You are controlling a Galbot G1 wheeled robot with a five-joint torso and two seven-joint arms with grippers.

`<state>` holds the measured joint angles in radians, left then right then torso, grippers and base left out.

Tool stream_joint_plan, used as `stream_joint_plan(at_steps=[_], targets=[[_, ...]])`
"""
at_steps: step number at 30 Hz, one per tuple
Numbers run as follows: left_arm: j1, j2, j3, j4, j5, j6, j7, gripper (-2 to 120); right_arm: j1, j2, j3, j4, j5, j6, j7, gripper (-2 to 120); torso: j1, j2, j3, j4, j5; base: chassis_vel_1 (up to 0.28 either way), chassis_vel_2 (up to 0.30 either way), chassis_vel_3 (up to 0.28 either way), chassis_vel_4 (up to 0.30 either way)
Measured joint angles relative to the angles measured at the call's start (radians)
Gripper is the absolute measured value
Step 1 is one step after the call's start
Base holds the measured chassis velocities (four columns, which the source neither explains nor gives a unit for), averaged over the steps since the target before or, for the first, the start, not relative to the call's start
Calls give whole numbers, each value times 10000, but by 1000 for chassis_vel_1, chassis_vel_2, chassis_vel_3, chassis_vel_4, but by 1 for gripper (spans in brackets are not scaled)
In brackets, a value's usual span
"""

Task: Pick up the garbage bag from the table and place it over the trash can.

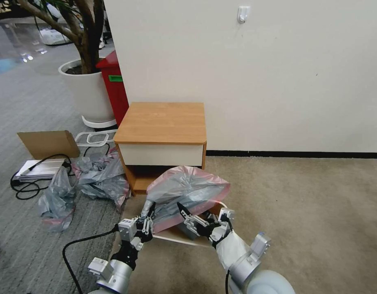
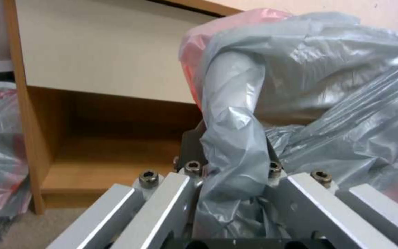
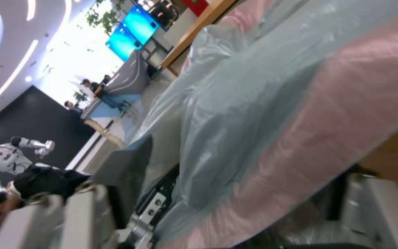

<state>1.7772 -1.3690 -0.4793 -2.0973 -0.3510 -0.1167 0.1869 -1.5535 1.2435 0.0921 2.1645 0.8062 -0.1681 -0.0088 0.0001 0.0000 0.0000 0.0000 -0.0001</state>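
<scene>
The garbage bag (image 1: 184, 192), thin grey plastic with a pink band, lies billowed over the cream trash can (image 1: 178, 240) on the carpet in front of the table (image 1: 161, 120). The can is mostly covered. My left gripper (image 1: 148, 209) is at the bag's near left corner, shut on a twisted fold of grey plastic (image 2: 231, 138). At the near rim my right gripper (image 1: 187, 216) is open, its fingers wide apart with the pink band (image 3: 328, 114) lying across the gap. The tabletop is bare wood.
More crumpled grey-and-pink bags (image 1: 100, 177) lie on the floor left of the table, next to cardboard (image 1: 49, 143) and a black cable (image 1: 25, 190). A red bin (image 1: 114, 87) and a white planter (image 1: 88, 92) stand behind. Open carpet (image 1: 302, 212) stretches to the right.
</scene>
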Motion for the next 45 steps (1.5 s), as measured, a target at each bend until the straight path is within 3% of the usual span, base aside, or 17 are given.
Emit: stream_joint_plan(at_steps=[15,19,45], targets=[[0,-25,-27,9,-13,2,-7,7,-26,14,-3,-64,-191,89,-95,19,-1,0,0,0,0,0,0,0,0],[-22,-29,-103,9,-22,58,-74,7,-36,-23,44,-115,-324,142,-130,1,-1,0,0,-1,1,0,0,0,0],[-278,-66,-363,-23,-327,582,-895,7,-395,-415,299,-65,-1263,461,-488,0,-1,0,0,-1,1,0,0,0,0]])
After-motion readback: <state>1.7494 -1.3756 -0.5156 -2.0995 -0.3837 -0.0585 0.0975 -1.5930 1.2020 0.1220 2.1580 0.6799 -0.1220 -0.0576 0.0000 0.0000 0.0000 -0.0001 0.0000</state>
